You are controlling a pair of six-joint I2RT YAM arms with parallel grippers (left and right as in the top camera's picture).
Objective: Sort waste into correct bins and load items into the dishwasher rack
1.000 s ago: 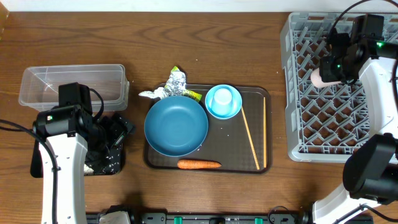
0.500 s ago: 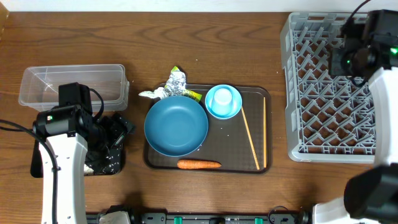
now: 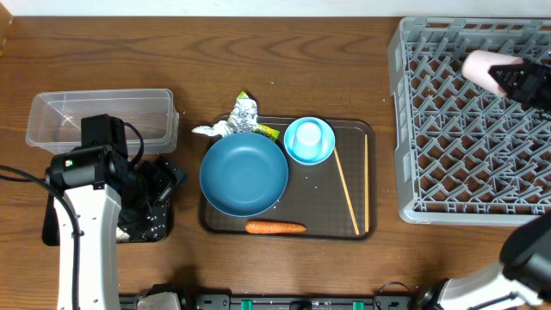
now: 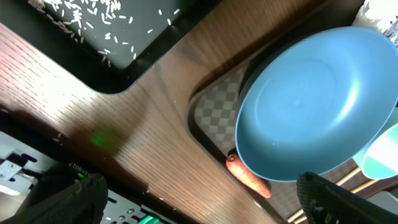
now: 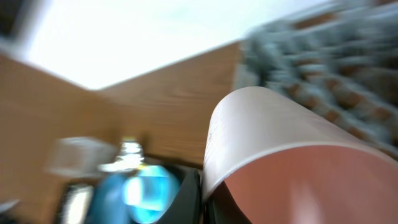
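— How does the whitish-pink cup look?
— Smooth and plain, pale outside, pinker inside. It is tipped sideways over the far edge of the grey rack, at the surface's far right corner.
— What holds it?
— The right pincer, pinching its rim.
— And the left pincer?
— Spread wide by the black tray.

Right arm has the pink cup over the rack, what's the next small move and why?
Probably lower the whitish-pink cup onto the pegs. The right gripper is shut on it over the far right part of the dishwasher rack, and it looks not yet seated.
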